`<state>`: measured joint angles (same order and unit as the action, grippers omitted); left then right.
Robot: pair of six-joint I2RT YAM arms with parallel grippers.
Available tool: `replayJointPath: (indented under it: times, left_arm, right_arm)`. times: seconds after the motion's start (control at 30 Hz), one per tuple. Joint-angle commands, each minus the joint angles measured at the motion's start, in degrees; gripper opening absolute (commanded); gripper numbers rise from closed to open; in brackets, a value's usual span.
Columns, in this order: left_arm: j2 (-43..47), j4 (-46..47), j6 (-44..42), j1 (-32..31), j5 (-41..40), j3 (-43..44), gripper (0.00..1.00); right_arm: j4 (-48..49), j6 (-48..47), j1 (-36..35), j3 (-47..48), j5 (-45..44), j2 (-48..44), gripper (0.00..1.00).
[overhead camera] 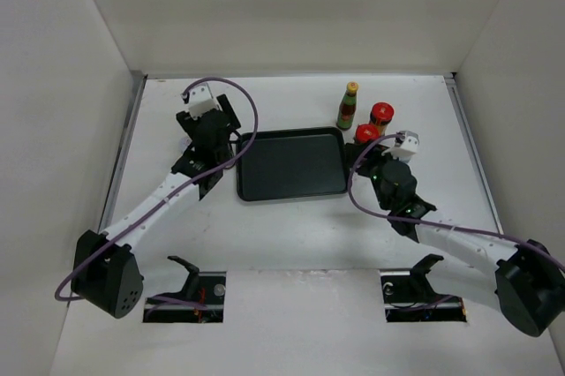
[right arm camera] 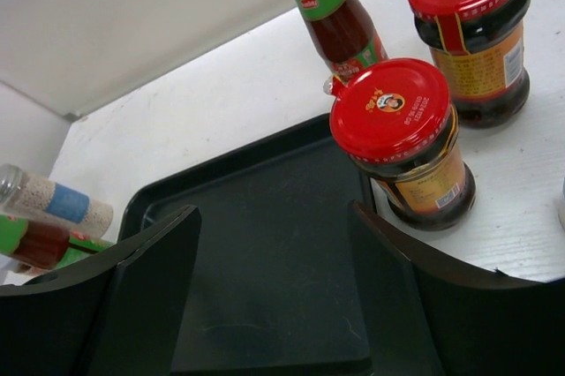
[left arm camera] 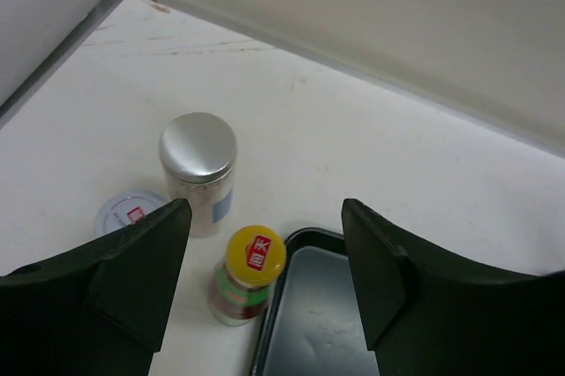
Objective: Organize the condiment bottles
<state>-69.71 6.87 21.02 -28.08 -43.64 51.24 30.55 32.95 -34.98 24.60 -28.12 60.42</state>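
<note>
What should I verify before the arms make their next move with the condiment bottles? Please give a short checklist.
1. Left end effector open: ok.
2. Right end effector open: ok.
3. Black tray holds nothing: ok.
4. Yellow-capped bottle upright, ahead of the left end effector: ok.
5. Gap between it and the silver-capped cylinder: cannot tell.
6. Nearer red-lidded jar upright beside the tray, ahead of the right end effector: ok.
</note>
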Motion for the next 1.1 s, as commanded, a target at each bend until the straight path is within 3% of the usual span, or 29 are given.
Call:
replayJointPath:
  times: [0.0, 0.37, 0.8, 0.9, 1.07]
  left_arm:
    - [2.1, -3.2, 1.2, 1.5, -1.0, -1.1, 0.69]
    - [-5.4, -1.2, 1.1, 2.9, 5.1, 0.5, 0.67]
    - [-8.9, -0.7, 1.6, 3.9, 5.2, -0.4, 0.43]
    - [-9.4, -1.0, 1.7, 3.9, 5.3, 0.1, 0.28]
    - [-6.7, -0.5, 1.1, 3.0, 4.6, 0.6, 0.17]
  right_arm:
    - [2.7, -0.9, -0.9, 2.4, 0.4, 1.4, 0.75]
    - [3.4, -2.8, -2.9, 3.1, 0.2, 3.2, 0.77]
    - [3.2, -3.3, -3.3, 3.5, 0.5, 4.0, 0.77]
    - [3.7, -3.5, -3.3, 3.1, 0.3, 3.1, 0.77]
    - [3.8, -3.6, -3.3, 2.9, 0.2, 2.5, 0.77]
